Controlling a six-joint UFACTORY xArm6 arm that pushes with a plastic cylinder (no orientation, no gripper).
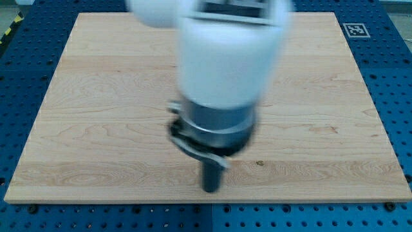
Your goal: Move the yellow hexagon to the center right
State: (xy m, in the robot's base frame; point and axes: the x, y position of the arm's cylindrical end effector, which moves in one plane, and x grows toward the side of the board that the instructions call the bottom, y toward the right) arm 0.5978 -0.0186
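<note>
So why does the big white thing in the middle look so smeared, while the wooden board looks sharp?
In the camera view, the white and grey arm is blurred, either by motion or by sitting close to the lens; the pale wooden board stays crisp, grain visible. My tip, the dark rod's end, is soft-edged too. Lighting is even, without glare. No coloured block shows.

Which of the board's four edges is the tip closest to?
The view's bottom edge: my tip stands just above it, about midway along the wooden board, far from the other three edges. No block shows.
</note>
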